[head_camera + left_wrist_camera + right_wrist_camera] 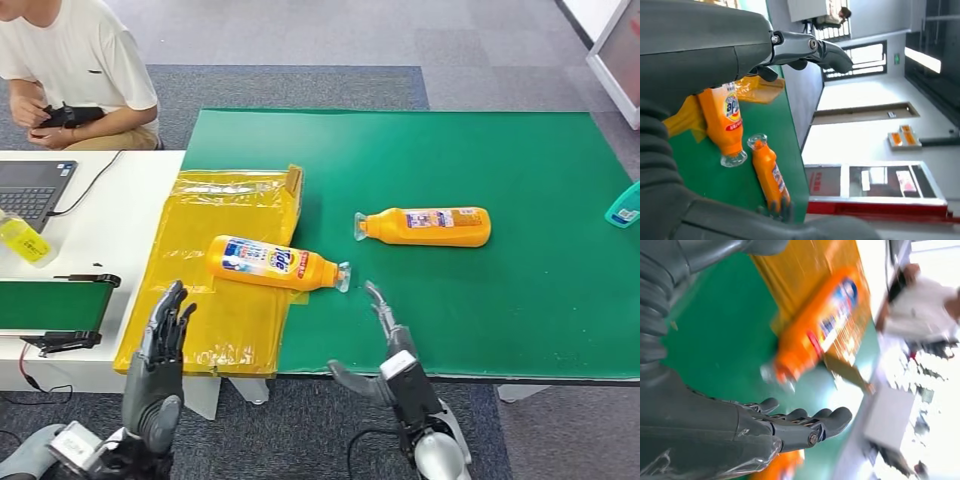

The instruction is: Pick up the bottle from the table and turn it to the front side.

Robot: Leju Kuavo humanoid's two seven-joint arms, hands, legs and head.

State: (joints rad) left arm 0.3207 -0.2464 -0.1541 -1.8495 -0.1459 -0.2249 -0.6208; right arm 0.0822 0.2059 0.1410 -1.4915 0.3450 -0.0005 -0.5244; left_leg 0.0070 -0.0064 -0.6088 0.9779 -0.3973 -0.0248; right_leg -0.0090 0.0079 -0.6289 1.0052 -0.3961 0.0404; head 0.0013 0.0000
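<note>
A: Right hand?
B: Fingers spread, empty, at the green table's near edge; the Tide bottle lies just beyond, cap toward it.
A: Left hand?
B: Spread, empty, over the yellow bag's near edge. Second bottle farther out, bare mat around.

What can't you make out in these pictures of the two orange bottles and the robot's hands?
- Far bottle: its small label print is too small to read in the head view.
- Near bottle: motion blur smears it in the right wrist view.
- Teal object: cut off by the head view's edge.
- Left hand and right hand: both open, holding nothing.
</note>
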